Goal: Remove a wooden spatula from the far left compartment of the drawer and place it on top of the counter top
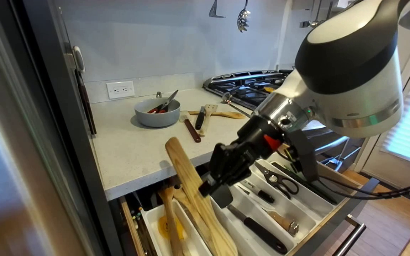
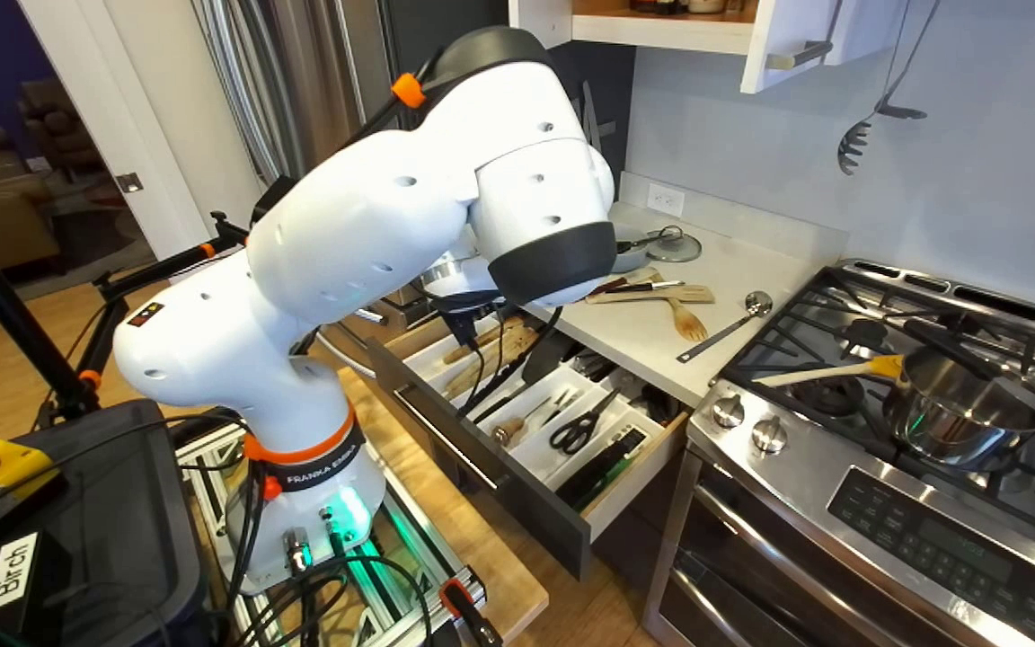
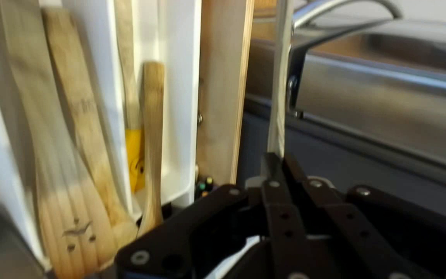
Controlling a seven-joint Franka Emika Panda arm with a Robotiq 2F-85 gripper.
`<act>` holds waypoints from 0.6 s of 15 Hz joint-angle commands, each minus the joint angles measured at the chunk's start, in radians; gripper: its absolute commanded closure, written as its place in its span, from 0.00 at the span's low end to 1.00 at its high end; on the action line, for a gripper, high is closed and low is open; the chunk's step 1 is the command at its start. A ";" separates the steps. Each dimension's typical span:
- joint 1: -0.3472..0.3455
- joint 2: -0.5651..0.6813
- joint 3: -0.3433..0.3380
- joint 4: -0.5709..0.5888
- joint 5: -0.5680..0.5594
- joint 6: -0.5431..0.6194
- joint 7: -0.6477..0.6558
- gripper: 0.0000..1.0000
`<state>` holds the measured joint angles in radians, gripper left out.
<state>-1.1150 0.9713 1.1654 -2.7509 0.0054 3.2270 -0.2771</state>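
Observation:
My gripper is shut on the wooden spatula, a long pale flat utensil. The spatula is held tilted above the left part of the drawer. One end overlaps the counter top's front edge in an exterior view. In the wrist view the spatula is edge-on between the fingertips. Below is the far left compartment, white-walled, with other pale wooden utensils inside. In an exterior view the arm hides most of the gripper and the spatula is hard to make out.
The counter holds a grey bowl with red-handled items and several loose utensils. A gas stove bears a steel pot. A dark tall panel borders the counter. Scissors and black-handled tools lie in other drawer sections.

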 commanded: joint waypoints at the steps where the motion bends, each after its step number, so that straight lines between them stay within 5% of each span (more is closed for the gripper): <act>1: -0.151 -0.011 0.053 0.011 -0.079 0.062 0.106 0.99; 2: -0.062 -0.004 0.015 0.022 -0.098 0.045 0.105 0.94; 9: -0.249 0.152 0.041 0.069 -0.145 0.077 0.152 0.99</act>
<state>-1.2687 1.0244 1.2031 -2.7012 -0.0914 3.2841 -0.1561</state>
